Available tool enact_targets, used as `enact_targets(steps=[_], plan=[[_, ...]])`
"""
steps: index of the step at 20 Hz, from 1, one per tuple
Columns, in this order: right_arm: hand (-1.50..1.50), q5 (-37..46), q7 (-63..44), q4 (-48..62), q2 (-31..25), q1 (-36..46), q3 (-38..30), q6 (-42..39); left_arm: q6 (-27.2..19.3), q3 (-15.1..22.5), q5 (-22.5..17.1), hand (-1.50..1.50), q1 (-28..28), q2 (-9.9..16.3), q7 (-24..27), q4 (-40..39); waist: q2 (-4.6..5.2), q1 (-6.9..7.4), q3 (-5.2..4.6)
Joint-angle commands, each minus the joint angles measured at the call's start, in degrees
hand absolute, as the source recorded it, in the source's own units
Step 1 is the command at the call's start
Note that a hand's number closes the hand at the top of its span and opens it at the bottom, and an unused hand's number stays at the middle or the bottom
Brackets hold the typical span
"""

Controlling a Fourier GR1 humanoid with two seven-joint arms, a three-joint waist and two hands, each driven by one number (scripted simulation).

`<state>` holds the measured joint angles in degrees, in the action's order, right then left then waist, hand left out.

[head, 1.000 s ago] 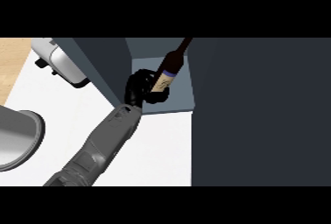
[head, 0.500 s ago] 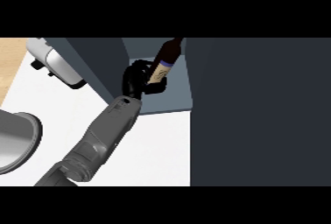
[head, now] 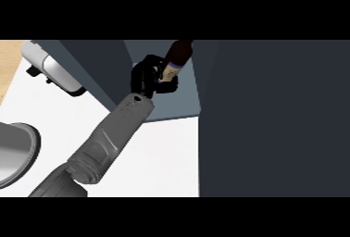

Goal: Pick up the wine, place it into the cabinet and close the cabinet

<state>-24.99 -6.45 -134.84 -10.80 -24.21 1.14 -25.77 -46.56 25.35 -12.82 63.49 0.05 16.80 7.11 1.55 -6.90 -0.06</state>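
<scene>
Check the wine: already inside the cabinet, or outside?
Inside. The wine, held by the left hand, sits over the cabinet floor, beside its open door.

Left hand (head: pixel 147 76) grips the wine (head: pixel 176 58) — inside the cabinet (head: pixel 164 104).

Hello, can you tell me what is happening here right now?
One hand is curled round a wine bottle and holds it inside the open cabinet. The bottle is tilted, its dark neck pointing up and away. The cabinet door stands open at the right. No other hand is in view.
</scene>
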Motion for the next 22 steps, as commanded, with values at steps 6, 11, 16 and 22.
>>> enact_targets(steps=[6, 11, 16, 22], plan=[[-1.5, -4.7, -1.1, -2.2, -1.2, 0.3, -0.1, -0.8, -3.7, 3.1, 0.1, 1.5, 0.3, 0.0, -6.9, 3.5, 0.4, -2.36, 0.03], [-1.5, -6.0, -1.8, -1.6, -2.3, 1.9, -1.9, -0.3, -3.8, 4.9, 1.4, 1.5, 2.2, 0.0, -11.4, 0.7, 0.51, -0.95, 0.03], [-1.5, -5.7, -2.0, -2.3, -1.9, 1.2, -0.5, -0.2, -6.4, 8.1, 4.1, 1.5, 4.2, 0.0, -18.2, -2.0, 0.38, -1.68, 0.07], [-1.5, -5.7, -1.5, -1.1, -2.6, 2.2, -1.3, -0.8, -7.9, 10.1, 6.2, -1.5, 3.1, 0.0, -19.2, -3.0, 0.66, -1.45, 0.06]])
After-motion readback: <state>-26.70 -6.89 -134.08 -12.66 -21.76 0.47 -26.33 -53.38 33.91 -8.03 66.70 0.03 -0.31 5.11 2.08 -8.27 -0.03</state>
